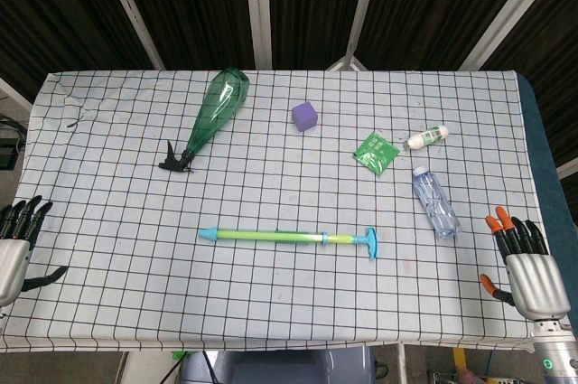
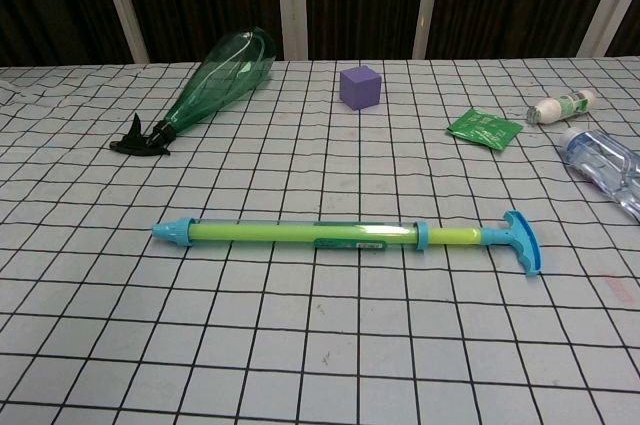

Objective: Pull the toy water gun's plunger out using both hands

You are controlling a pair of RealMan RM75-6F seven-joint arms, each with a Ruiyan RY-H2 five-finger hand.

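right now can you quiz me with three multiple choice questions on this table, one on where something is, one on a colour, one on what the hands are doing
1. Which end of the water gun carries the T-handle, in the head view?
A. the left end
B. the right end
C. the end near the cube

2. What colour is the cube?
A. purple
B. orange
C. white

3. How do the left hand and right hand stand?
A. both grip the water gun
B. one holds the clear bottle
C. both are open at the table's sides, apart from the gun

Answers: 1 B, the blue handle sits at the right end. 2 A, it shows purple in both views. 3 C, each hand is empty with fingers spread near a table edge.
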